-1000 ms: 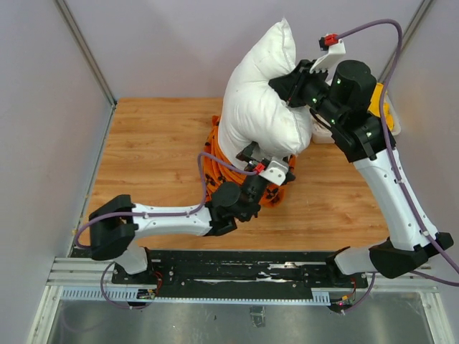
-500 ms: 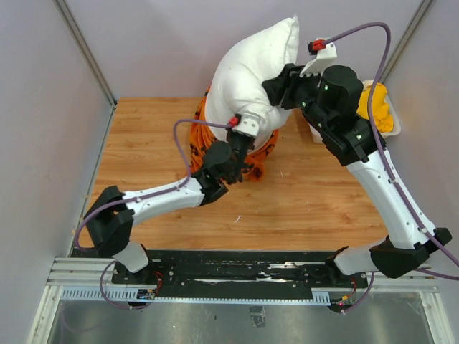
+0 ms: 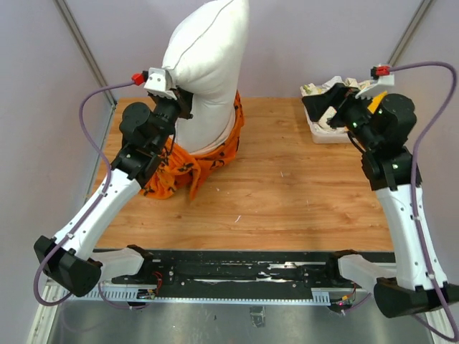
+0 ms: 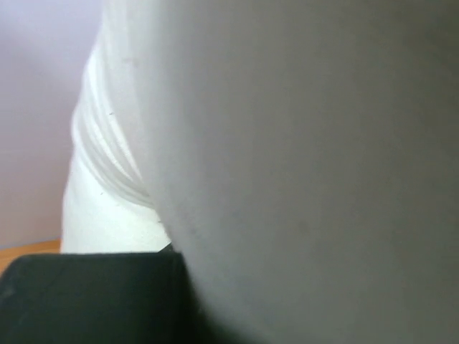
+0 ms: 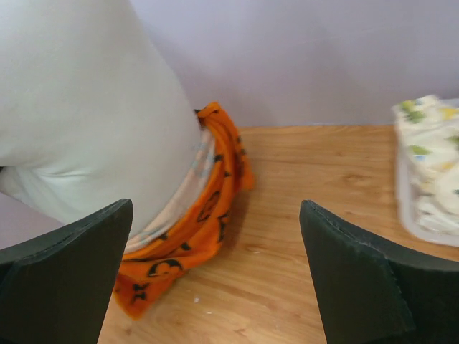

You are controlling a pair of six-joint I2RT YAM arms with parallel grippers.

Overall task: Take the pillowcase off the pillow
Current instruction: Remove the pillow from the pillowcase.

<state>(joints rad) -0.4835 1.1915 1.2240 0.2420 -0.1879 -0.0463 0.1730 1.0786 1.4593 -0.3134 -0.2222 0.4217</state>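
Pillow point(image 3: 204, 64) pinched upright by the left gripper point(image 3: 182, 101), orange pillowcase point(image 3: 172, 172) bunched just below it, right gripper point(image 5: 215, 209) spread wide, well apart.

The left gripper point(image 3: 178, 107) is pinching the left side of the plump white fabric pillow point(image 3: 204, 64), which is standing upright near the far edge of the wooden table point(image 3: 308, 193). The orange black-patterned fabric pillowcase point(image 3: 183, 166) is bunching round its base. The right gripper point(image 3: 323, 107) is hovering, jaws apart, at the far right corner.

Right gripper point(image 5: 215, 287) let go; left gripper point(image 3: 179, 102), seemingly clamping the pillow point(image 3: 206, 61), swung it left.
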